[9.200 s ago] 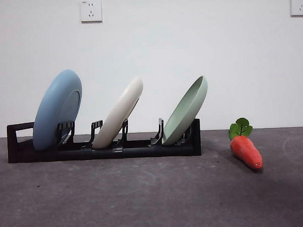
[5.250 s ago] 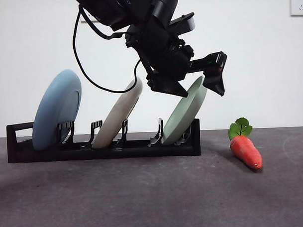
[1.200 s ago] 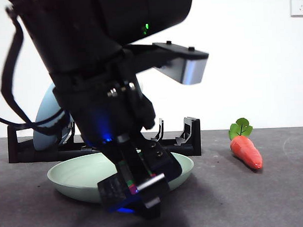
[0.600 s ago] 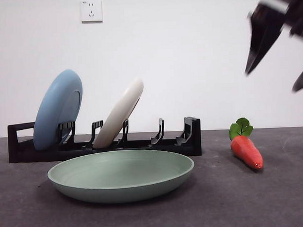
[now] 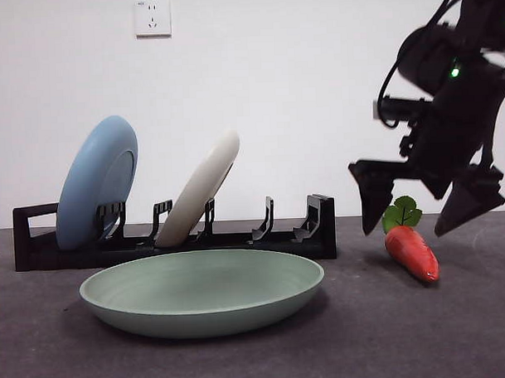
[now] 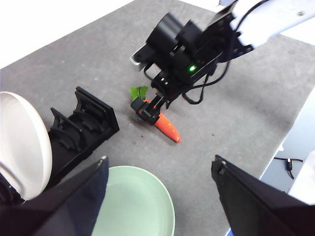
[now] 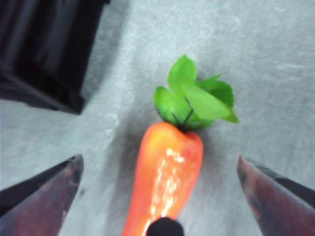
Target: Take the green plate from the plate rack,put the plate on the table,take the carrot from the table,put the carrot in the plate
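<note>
A dark grey, mottled bench (image 5: pixel 242 355) carries everything here. On it stands a long black rack (image 5: pixel 175 241), holding a light blue plate (image 5: pixel 95 194) at its raised end and a cream plate (image 5: pixel 199 191) leaning in the next slot; the slots nearest the carrot hold no plate. Just in front of the rack, the green plate (image 5: pixel 202 290) lies flat on the bench, right side up, a wide, shallow dish in matte pale sage with faint rings inside. The left wrist view shows the same plate (image 6: pixel 135 206) beside the rack's end (image 6: pixel 81 130).

The right gripper (image 5: pixel 427 204) hangs low over the carrot (image 5: pixel 411 250), its jaws spread wide, one tip on each side of the leafy top and clear of it. The right wrist view confirms this: the right gripper (image 7: pixel 160 196) straddles the carrot (image 7: pixel 167 177) without touching it. The left gripper (image 6: pixel 160 172) sits well back above the plate, jaws wide and holding nothing.

The carrot lies on the bench, well apart from the plate and beyond the rack's end. Its glossy orange-red body tapers to a point, with green leaves at the thick end.
</note>
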Controlling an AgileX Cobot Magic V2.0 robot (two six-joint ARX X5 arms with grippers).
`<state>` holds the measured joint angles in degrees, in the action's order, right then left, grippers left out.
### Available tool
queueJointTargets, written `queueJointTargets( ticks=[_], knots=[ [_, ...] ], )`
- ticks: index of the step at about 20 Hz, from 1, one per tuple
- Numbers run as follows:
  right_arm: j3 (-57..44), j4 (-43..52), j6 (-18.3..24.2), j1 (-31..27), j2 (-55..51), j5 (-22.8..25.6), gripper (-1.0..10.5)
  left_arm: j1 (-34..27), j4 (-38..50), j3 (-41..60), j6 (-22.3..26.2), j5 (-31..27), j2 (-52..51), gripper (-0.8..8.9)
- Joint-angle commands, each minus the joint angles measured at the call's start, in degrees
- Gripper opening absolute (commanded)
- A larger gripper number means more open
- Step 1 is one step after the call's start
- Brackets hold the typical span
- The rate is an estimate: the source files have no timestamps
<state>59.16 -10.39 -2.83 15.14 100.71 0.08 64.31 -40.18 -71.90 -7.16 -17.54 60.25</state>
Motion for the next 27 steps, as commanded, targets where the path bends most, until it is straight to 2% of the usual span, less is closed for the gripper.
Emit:
queueJointTargets(
  ticks=[1,5,10,13,17,21,24,27],
  knots=[
    [0.20,1.40,-1.09,0.07,2.14,1.88,6.6,0.20,-0.72,0.15,-0.57,-0.22,-0.04,3.51],
    [0.20,2.69,-1.86,0.04,3.61,1.84,5.2,0.20,-1.53,0.15,-0.52,-0.37,-0.04,3.51],
    [0.20,2.14,-4.00,0.24,4.85,1.38,2.2,0.20,-2.12,0.15,-0.33,-0.52,-0.04,3.50],
    [0.20,2.10,-4.26,0.85,4.85,1.29,-0.2,0.20,-2.49,0.15,-0.31,-2.60,-0.04,3.50],
    [0.20,0.76,-4.26,1.84,2.03,1.42,-0.2,0.20,-3.78,0.15,-0.28,-3.39,-0.04,3.50],
    [0.20,-6.16,-5.55,4.20,-10.36,1.33,-0.2,0.20,-5.05,0.15,-0.13,-3.39,-0.04,3.50],
    [0.20,-9.88,-7.69,11.26,-18.32,-0.79,-0.2,0.20,-6.95,0.15,-0.13,-3.34,-0.04,3.50],
    [0.20,-6.08,-11.08,22.01,-17.66,-1.22,-0.2,0.20,-9.38,0.15,-0.15,-3.32,-0.04,3.50]
  ],
)
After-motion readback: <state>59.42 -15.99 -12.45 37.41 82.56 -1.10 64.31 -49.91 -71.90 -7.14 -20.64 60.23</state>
